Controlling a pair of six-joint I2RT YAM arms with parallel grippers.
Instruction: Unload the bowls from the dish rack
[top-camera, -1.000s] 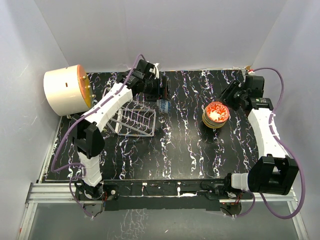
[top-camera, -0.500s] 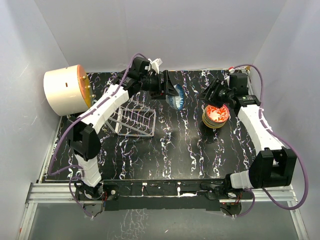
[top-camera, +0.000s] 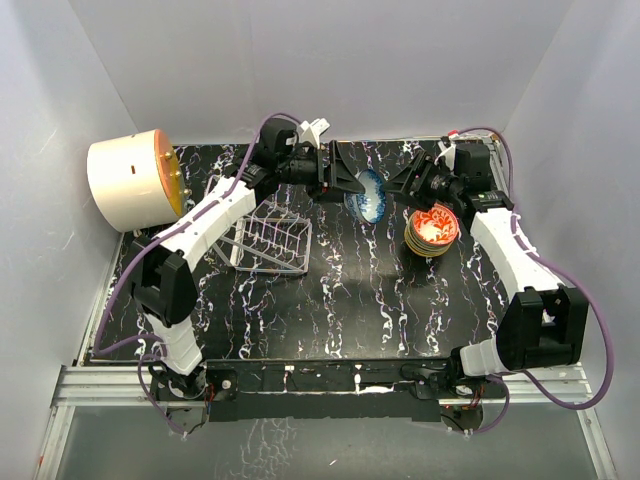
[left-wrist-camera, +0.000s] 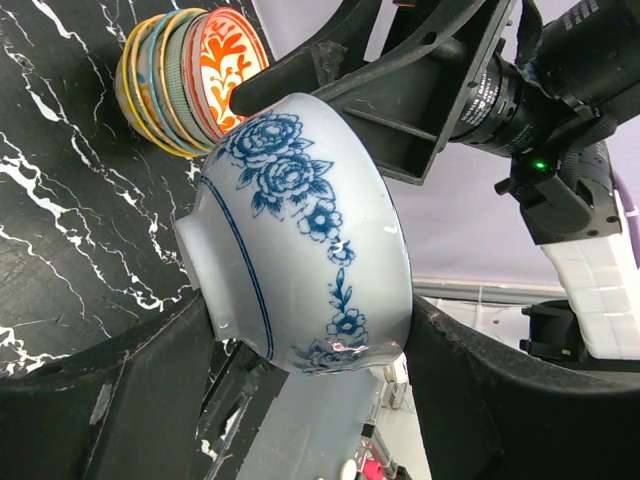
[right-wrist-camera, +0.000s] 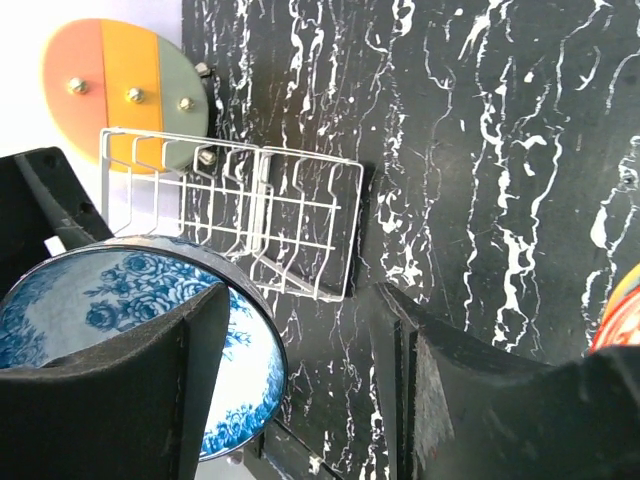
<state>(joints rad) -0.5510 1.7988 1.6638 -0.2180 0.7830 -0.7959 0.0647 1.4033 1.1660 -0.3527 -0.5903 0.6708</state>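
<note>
The left gripper (top-camera: 352, 186) is clamped around the body of a blue-and-white bowl (top-camera: 370, 198) and holds it on edge in the air, to the right of the dish rack (top-camera: 272, 236). The right gripper (top-camera: 394, 185) faces the bowl from the side away from the rack. Its jaws are spread, and one finger (right-wrist-camera: 190, 390) crosses the bowl's rim. Farther right of the rack, a stack of bowls (top-camera: 432, 230) sits on the black marbled table (top-camera: 350, 300), red-and-white one on top. A cream-and-orange cylinder (top-camera: 130, 180) lies left of the rack.
</note>
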